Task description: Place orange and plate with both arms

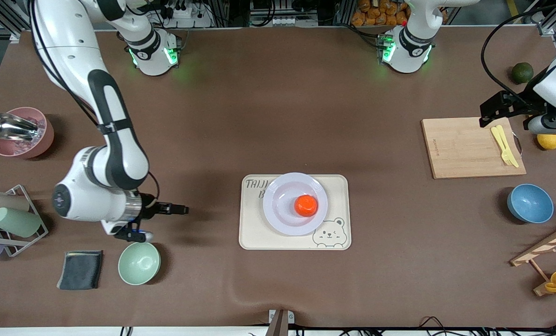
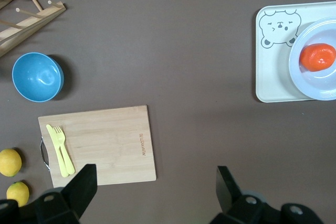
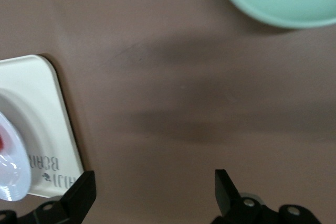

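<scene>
Green bowl (image 1: 139,263) lies nearest; orange (image 1: 305,205) rests on plate (image 1: 295,203), unobstructed.

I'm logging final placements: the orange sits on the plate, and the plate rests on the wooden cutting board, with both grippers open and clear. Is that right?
Not quite. The orange does sit on the plate, but the front view shows the plate resting on the cream bear tray, not the wooden cutting board. The left gripper and right gripper are open and clear.
</scene>
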`<act>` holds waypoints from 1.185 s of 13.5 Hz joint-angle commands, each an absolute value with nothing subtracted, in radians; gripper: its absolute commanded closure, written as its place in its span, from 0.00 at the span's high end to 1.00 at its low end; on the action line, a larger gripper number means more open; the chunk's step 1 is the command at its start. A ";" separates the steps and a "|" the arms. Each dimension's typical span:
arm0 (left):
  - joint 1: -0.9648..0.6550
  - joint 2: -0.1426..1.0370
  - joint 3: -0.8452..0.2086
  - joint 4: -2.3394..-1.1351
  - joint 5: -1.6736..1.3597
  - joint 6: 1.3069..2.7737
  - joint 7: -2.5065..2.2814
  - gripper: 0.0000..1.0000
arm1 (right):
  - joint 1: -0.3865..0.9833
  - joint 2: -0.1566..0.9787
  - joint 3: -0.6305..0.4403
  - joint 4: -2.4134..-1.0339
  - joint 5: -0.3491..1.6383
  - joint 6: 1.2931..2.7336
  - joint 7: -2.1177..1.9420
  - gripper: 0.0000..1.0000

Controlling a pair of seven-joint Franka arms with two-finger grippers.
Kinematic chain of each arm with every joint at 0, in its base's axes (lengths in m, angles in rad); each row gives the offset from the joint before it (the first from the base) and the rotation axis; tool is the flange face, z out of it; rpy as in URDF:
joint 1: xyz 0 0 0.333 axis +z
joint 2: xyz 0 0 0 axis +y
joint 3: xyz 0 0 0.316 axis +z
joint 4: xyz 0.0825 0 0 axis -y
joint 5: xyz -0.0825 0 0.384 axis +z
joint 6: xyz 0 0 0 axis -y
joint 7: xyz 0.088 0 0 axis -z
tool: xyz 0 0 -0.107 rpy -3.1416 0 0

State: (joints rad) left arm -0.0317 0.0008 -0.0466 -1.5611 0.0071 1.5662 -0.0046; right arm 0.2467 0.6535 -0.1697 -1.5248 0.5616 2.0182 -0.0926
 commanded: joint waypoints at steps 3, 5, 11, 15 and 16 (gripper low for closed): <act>-0.029 0.012 -0.049 -1.534 -0.011 1.528 -0.015 1.00 | 0.062 0.624 -0.156 -1.528 0.532 1.910 -0.360 1.00; -0.025 0.011 -0.048 -1.535 -0.011 1.525 -0.014 1.00 | 0.025 0.609 -0.169 -1.491 0.484 1.817 -0.406 1.00; -0.040 0.014 -0.054 -1.540 -0.005 1.502 -0.017 1.00 | 0.018 0.569 -0.253 -1.186 0.373 1.314 -0.370 1.00; -0.035 0.009 -0.074 -1.536 -0.008 1.499 -0.017 1.00 | 0.086 0.457 -0.252 -1.180 0.186 1.230 -0.310 1.00; -0.029 0.009 -0.074 -1.537 -0.009 1.497 -0.015 1.00 | 0.087 0.443 -0.255 -1.181 0.175 1.229 -0.311 1.00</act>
State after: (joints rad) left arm -0.0413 0.0054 -0.0647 -1.5586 0.0070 1.5222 -0.0047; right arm 0.0639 0.4849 -0.2519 -1.1659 0.2288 1.2357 -0.3342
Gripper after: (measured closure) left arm 0.000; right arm 0.000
